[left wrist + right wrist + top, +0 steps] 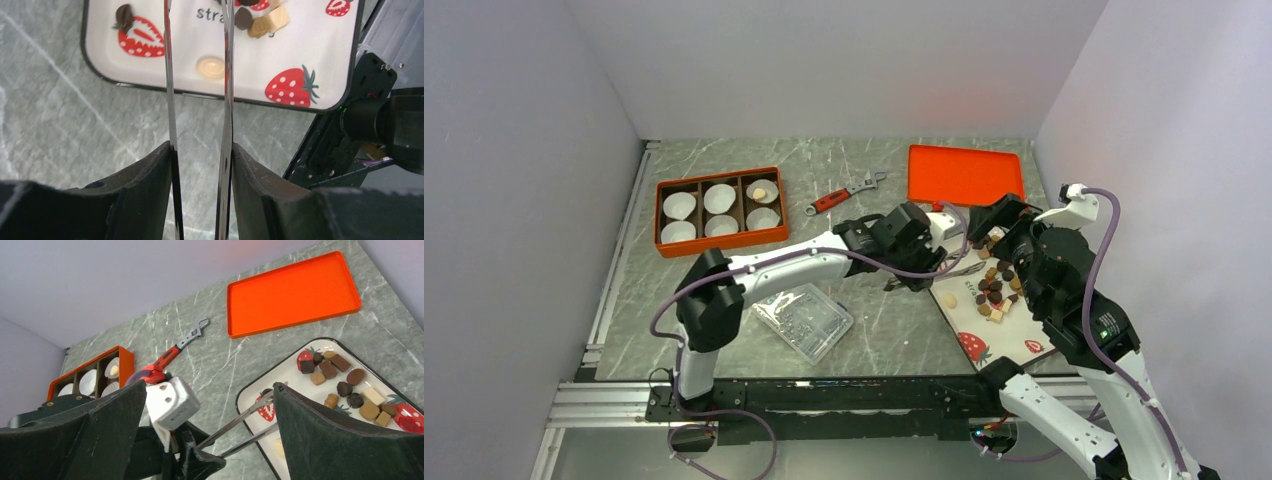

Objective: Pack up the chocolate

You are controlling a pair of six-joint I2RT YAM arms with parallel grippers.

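The chocolate (pixel 994 285) lies in a heap of dark, tan and cream pieces on a white strawberry-printed plate (pixel 964 322). My left gripper (pixel 916 272) holds metal tweezers (pixel 964 268) that reach over the plate's near-left edge. In the left wrist view the gripper (pixel 200 147) holds the tweezers (pixel 227 75) with their arms apart, and a round cream piece (pixel 210 67) lies on the plate (pixel 310 45) between them. My right gripper (pixel 1009 225) hovers open and empty above the plate's far end. The right wrist view shows the chocolate (pixel 350 385), the tweezers (pixel 240 422) and the plate (pixel 295 385).
An orange box (pixel 732 178) with white paper cups stands at the back left; one cup holds a tan piece (pixel 762 190). An orange lid (pixel 964 175) lies at the back right. A red-handled wrench (pixel 844 193) lies between them. A clear plastic tray (pixel 804 320) sits near the left arm.
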